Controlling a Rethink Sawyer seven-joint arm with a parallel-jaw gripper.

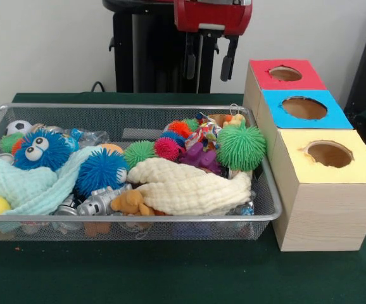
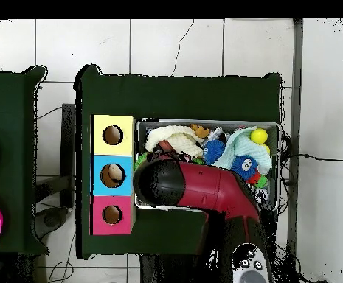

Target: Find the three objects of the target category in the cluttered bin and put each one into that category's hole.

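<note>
The wire-mesh bin [image 1: 138, 218] is full of toys and cloths. A tan-orange plush animal [image 1: 130, 202] lies at its front, half under a cream cloth [image 1: 189, 187]; it also shows in the overhead view [image 2: 200, 132]. A small cream and tan plush [image 1: 233, 118] sits in the back right corner. No striped plush shows. The red-topped box's hole [image 1: 285, 73] is the farthest of three; in the overhead view [image 2: 112, 214] it is nearest the robot. My gripper [image 1: 209, 66] hangs open and empty above the bin's back edge. In the overhead view my arm [image 2: 203, 188] hides it.
The blue-topped box [image 1: 304, 107] and the yellow-topped box [image 1: 328, 154] stand in a row beside the bin's right end. Spiky puffer balls in green [image 1: 240, 145], blue [image 1: 100, 171] and pink [image 1: 166, 148], a silver toy robot [image 1: 97, 204] and a mint cloth [image 1: 25, 187] fill the bin.
</note>
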